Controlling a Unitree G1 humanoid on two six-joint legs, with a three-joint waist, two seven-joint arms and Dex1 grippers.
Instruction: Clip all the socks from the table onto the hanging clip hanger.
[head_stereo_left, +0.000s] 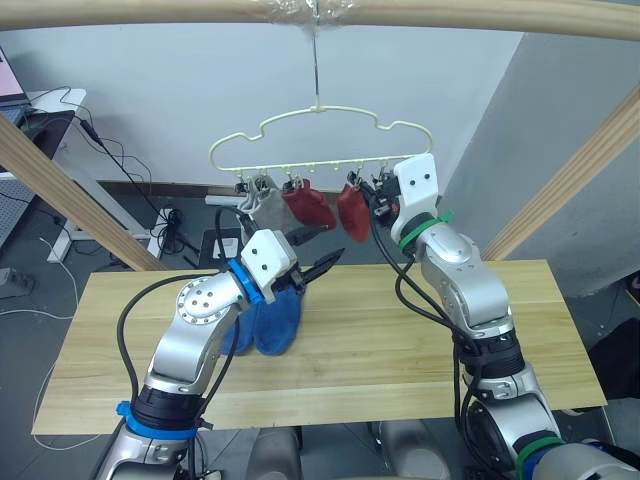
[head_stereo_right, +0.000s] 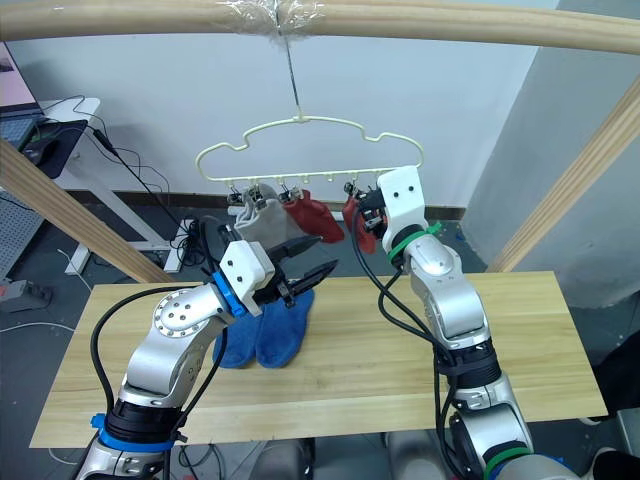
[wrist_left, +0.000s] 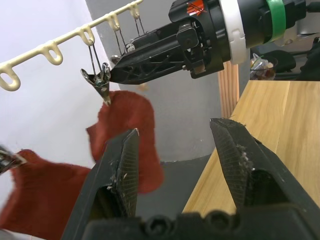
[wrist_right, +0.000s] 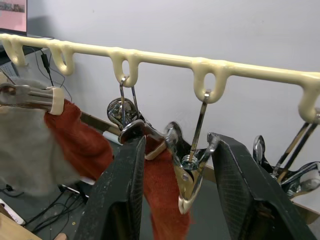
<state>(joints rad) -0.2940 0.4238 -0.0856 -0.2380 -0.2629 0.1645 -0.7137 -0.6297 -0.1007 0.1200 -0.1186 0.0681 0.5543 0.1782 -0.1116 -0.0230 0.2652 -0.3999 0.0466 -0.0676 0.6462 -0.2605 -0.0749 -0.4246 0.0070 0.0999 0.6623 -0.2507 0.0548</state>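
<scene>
Right tool (wrist_right: 172, 195) sits up at the clip hanger (head_stereo_left: 318, 110), its black fingers apart around a metal clip (wrist_right: 192, 167), with a rust-red sock (head_stereo_left: 351, 212) hanging at its 9 o'clock. I see my left tool (head_stereo_left: 318, 268) lower, fingers spread wide and gripping nothing, above the two blue socks (head_stereo_right: 262, 336) that lie side by side on the light plank table (head_stereo_left: 400, 345). On the thin pale-yellow cloud-shaped wire, a second rust-red sock (head_stereo_left: 309, 207) and a soft grey sock (head_stereo_left: 266, 208) hang clipped.
</scene>
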